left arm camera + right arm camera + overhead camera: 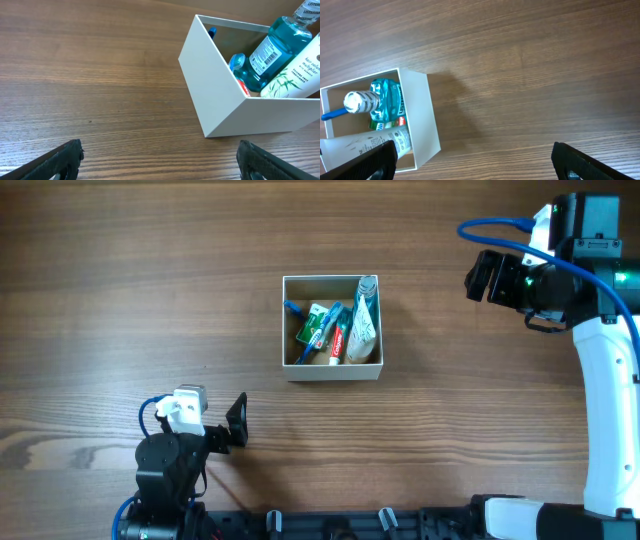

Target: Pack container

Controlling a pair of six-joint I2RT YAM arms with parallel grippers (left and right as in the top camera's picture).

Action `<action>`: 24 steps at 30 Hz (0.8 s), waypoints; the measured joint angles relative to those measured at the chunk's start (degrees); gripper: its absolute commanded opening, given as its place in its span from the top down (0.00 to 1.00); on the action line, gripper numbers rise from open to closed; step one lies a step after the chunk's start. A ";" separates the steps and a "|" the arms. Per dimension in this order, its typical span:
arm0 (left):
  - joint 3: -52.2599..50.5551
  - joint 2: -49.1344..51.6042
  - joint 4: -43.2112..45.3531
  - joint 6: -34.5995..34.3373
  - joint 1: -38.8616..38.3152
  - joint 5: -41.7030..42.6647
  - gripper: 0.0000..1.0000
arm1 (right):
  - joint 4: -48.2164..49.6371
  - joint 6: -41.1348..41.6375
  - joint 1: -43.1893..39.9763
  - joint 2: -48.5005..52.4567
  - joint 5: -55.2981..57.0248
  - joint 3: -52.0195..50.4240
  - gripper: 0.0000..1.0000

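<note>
Container (333,371), square white card (toiletries (338,332) inside), on grained wood table (120,280); left gripper (237,423), right gripper (482,277) wide, empty.

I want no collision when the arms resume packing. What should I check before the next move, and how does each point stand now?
1. Container upright, top open: ok.
2. Mouthwash bottle inside it: ok.
3. White tube inside it: ok.
4. Contents below the rim: not ok, the bottle's neck rises above the walls.
5. Left gripper away from the container, jaws open and empty: ok.
6. Right gripper away from the container, jaws open and empty: ok.
</note>
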 measured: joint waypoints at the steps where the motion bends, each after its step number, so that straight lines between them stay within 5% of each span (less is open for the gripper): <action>1: 0.00 0.00 0.00 0.00 0.00 0.02 0.00 | 0.00 0.00 0.00 -0.02 0.00 0.00 0.00; 6: 0.00 -0.02 0.00 0.00 0.00 0.02 0.00 | 8.61 -1.53 1.03 -10.40 2.01 -4.11 0.00; 9: -0.04 -0.11 0.04 0.00 0.00 0.02 0.00 | 26.08 -7.89 1.53 -25.77 0.87 -17.20 0.00; 13: -0.09 -0.31 0.07 0.00 0.00 0.11 0.00 | 36.39 -12.22 1.55 -44.63 0.00 -40.63 0.00; 18: -0.13 -0.44 -0.09 0.00 0.00 0.17 0.00 | 38.18 -13.38 1.53 -66.93 -0.02 -65.90 0.00; 24: -0.15 -0.33 0.00 0.00 0.00 0.20 0.00 | 37.79 -13.40 1.53 -83.14 -0.42 -80.37 0.00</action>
